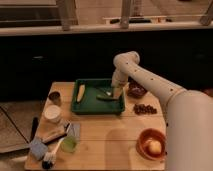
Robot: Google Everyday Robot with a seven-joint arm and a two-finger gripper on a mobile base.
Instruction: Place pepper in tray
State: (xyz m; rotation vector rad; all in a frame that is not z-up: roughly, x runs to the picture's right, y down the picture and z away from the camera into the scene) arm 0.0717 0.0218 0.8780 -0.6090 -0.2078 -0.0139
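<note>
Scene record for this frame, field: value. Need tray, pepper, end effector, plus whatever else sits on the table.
tray: dark green, rectangular, far middle of the table
pepper: dark green, within the tray's right half; released or held: cannot tell
also in tray: yellowish-tan item, left side
end effector: low over the tray's right side, right by the pepper
right of tray: dark bowl
front right: orange bowl, pale item inside
left of tray: metal can, white cup
</note>
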